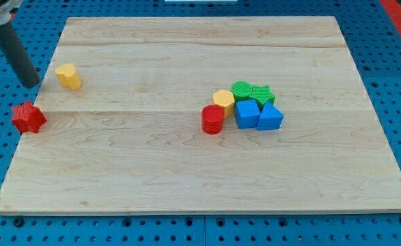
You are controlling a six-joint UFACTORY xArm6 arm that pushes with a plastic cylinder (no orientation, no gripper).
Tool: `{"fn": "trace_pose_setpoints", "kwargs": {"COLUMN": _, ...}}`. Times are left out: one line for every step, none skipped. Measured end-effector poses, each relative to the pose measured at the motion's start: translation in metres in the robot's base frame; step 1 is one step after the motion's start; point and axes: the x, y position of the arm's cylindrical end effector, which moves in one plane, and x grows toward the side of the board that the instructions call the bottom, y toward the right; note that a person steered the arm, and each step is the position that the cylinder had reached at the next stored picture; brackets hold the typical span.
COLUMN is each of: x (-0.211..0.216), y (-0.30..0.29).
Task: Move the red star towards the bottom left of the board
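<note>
The red star (28,117) lies at the board's left edge, about halfway down, partly overhanging the edge. My tip (33,85) is the lower end of the dark rod coming in from the view's top left. It sits just above the star in the view, apart from it, and left of the yellow block (68,76).
The wooden board (186,171) lies on a blue pegboard. A cluster stands right of centre: a red cylinder (212,119), a yellow hexagon block (223,100), two green blocks (251,91) and two blue blocks (258,115), packed together.
</note>
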Motion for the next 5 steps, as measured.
{"fn": "trace_pose_setpoints", "kwargs": {"x": 0.039, "y": 0.000}}
{"fn": "trace_pose_setpoints", "kwargs": {"x": 0.114, "y": 0.000}}
{"fn": "trace_pose_setpoints", "kwargs": {"x": 0.137, "y": 0.011}}
{"fn": "trace_pose_setpoints", "kwargs": {"x": 0.104, "y": 0.039}}
{"fn": "trace_pose_setpoints", "kwargs": {"x": 0.082, "y": 0.055}}
